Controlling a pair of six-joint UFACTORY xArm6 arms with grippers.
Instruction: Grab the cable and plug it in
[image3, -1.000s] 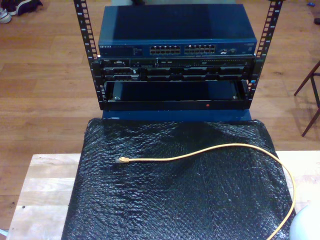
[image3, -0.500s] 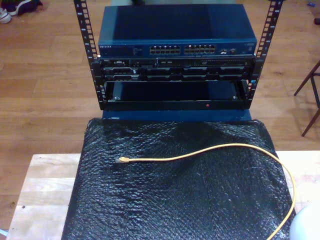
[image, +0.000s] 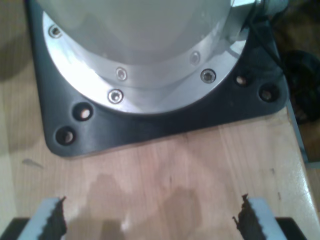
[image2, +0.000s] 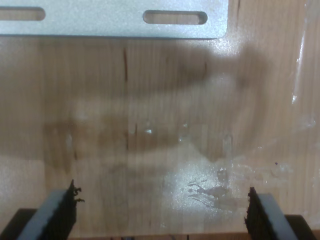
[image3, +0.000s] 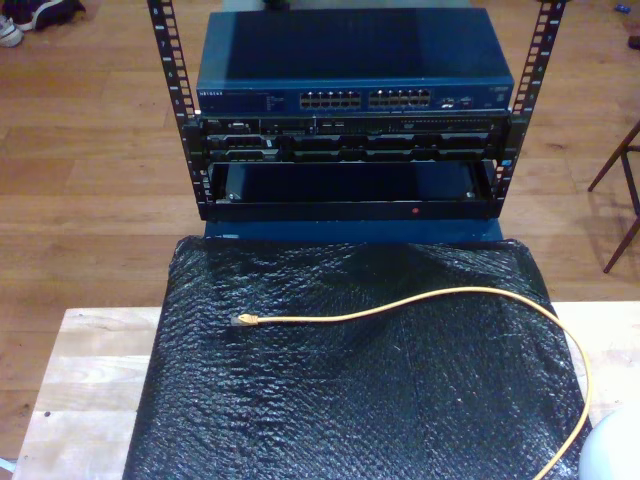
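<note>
The yellow-orange cable (image3: 450, 295) lies on a black bubble-wrap mat (image3: 350, 400) in the exterior view. Its small clear plug (image3: 244, 320) rests toward that view's left, and the cord arcs to the right and runs off the bottom edge. A blue network switch (image3: 355, 75) with two rows of ports (image3: 365, 99) sits in a rack behind the mat. My first gripper (image: 150, 220) is open over bare wood, facing a round metal arm base (image: 145, 55). My second gripper (image2: 160, 212) is open over bare wood near a slotted metal plate (image2: 115, 20). Neither holds anything.
Black rack posts (image3: 170, 70) flank the switch, with darker equipment (image3: 350, 145) and an open bay (image3: 350, 185) beneath it. Light wooden tabletop (image3: 85, 380) borders the mat. A pale rounded arm part (image3: 615, 450) shows at the exterior view's bottom right. A chair leg (image3: 625, 190) stands at that view's right.
</note>
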